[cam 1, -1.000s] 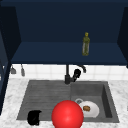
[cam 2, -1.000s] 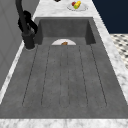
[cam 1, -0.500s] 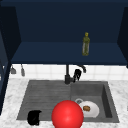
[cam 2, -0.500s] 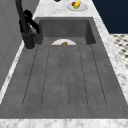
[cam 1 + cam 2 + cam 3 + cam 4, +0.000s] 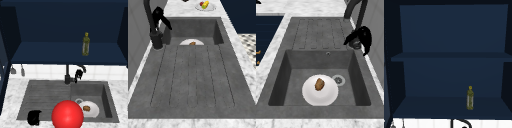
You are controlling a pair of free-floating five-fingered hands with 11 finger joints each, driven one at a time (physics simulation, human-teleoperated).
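Faucet (image 5: 67, 75) (black, tall, curved spout, mounted at the back rim of the grey stone sink (image 5: 110, 100)) is the item being worked, and the right hand (image 5: 79, 74) is at its side lever.

1. Nearest the front camera, a glossy red sphere (image 5: 67, 115) sits before the sink's front edge. The left hand (image 5: 34, 117) hangs just left of it, over the front corner of the ribbed drainboard (image 5: 193, 80). Whether this hand is open or closed cannot be told.
2. In the basin, a round white plate (image 5: 326, 96) lies flat beside the drain (image 5: 338, 80). It carries one small brown piece of food (image 5: 319, 84).
3. At the back rim, the right hand (image 5: 364, 36) is against the faucet's lever, just beside the faucet base. Its grip cannot be told (black hand on black fitting).
4. No water stream is visible at the spout, and the basin looks dry. Judged from this, contact at the lever is made and the lever's actuation is not yet evident.
5. Farthest back, a slim olive-green glass bottle (image 5: 470, 98) stands upright on the lowest dark blue cabinet shelf (image 5: 434, 110).
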